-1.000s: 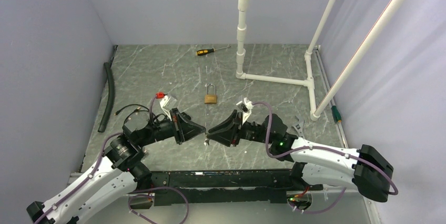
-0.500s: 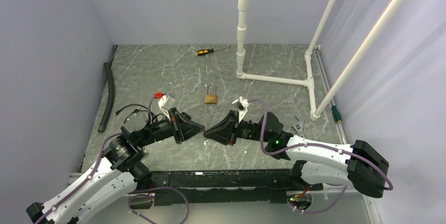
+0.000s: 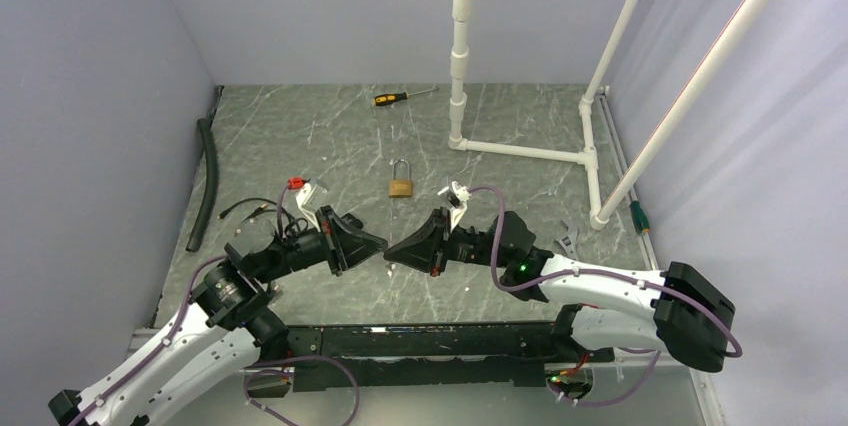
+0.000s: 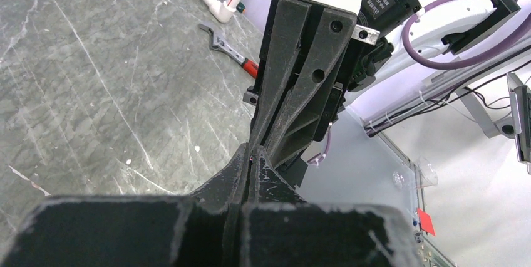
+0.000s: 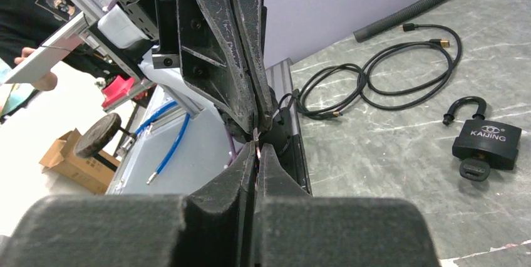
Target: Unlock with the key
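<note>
My left fingers point(image 3: 365, 239) and right fingers point(image 3: 410, 244) meet tip to tip above the surface point(image 3: 300, 136). Both pairs are pinched shut on a thin metal key point(image 5: 255, 136). The brass padlock point(image 3: 402, 187) lies just beyond them, untouched.

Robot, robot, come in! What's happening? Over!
Left tool, right tool shut, tip to tip on thin metal sliver, maybe key. Brass padlock beyond, untouched. Nothing between.

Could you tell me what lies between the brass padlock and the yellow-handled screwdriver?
Nothing: the top external view shows only bare grey marbled tabletop between the brass padlock and the yellow-handled screwdriver.
</note>
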Robot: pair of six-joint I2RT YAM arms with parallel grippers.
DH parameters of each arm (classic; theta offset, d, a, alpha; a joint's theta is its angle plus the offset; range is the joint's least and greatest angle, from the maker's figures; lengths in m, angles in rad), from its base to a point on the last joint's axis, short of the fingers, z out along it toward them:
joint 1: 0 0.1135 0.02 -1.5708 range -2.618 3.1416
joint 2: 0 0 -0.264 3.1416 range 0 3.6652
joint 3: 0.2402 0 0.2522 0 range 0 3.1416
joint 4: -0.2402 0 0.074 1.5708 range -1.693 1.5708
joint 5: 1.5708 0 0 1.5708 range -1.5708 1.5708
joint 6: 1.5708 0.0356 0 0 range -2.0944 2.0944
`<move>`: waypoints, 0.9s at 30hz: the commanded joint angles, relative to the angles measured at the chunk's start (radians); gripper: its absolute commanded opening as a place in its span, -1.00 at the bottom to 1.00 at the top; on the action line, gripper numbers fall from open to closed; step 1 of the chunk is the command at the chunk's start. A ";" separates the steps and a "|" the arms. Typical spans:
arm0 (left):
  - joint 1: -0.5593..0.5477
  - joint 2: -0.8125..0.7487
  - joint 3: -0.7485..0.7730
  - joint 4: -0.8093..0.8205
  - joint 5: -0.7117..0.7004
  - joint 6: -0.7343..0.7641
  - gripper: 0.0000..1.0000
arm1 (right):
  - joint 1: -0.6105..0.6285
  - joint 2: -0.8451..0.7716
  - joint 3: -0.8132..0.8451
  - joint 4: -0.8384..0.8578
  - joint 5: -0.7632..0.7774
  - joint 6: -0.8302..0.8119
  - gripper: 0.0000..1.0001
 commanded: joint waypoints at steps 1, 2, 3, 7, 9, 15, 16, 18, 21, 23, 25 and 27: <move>0.003 -0.025 0.002 0.026 -0.023 -0.001 -1.00 | 0.001 0.001 0.036 0.063 -0.011 0.005 -1.00; 0.003 -0.029 0.002 0.022 -0.028 0.000 -1.00 | 0.001 0.000 0.036 0.066 -0.014 0.006 -1.00; 0.003 -0.034 0.001 0.019 -0.032 -0.001 -1.00 | 0.002 -0.001 0.032 0.074 -0.015 0.007 -1.00; 0.002 -0.048 -0.004 0.010 -0.048 -0.002 -1.00 | 0.002 -0.005 0.024 0.082 -0.011 0.009 -1.00; 0.003 -0.052 -0.008 0.011 -0.053 -0.006 -1.00 | 0.002 -0.009 0.022 0.084 -0.011 0.010 -1.00; 0.002 -0.059 -0.018 -0.001 -0.069 -0.007 -0.67 | 0.003 -0.025 -0.007 0.120 -0.016 0.015 -1.00; 0.002 -0.062 -0.021 -0.003 -0.070 -0.006 -0.34 | 0.003 -0.031 -0.012 0.115 -0.010 0.016 -1.00; 0.002 -0.070 -0.027 -0.006 -0.077 -0.007 0.01 | 0.003 -0.041 -0.012 0.088 0.001 0.005 -1.00; 0.003 -0.086 -0.034 -0.019 -0.098 -0.011 0.44 | 0.004 -0.048 -0.016 0.069 0.006 -0.004 -1.00; 0.003 -0.093 -0.035 -0.027 -0.108 -0.009 0.60 | 0.004 -0.052 -0.022 0.061 0.015 -0.006 -1.00; 0.004 -0.097 -0.035 -0.043 -0.128 -0.006 0.67 | 0.005 -0.065 -0.024 0.025 0.045 -0.014 -1.00; 0.003 -0.096 -0.029 -0.075 -0.168 -0.001 0.70 | 0.005 -0.087 -0.020 -0.055 0.110 -0.025 -1.00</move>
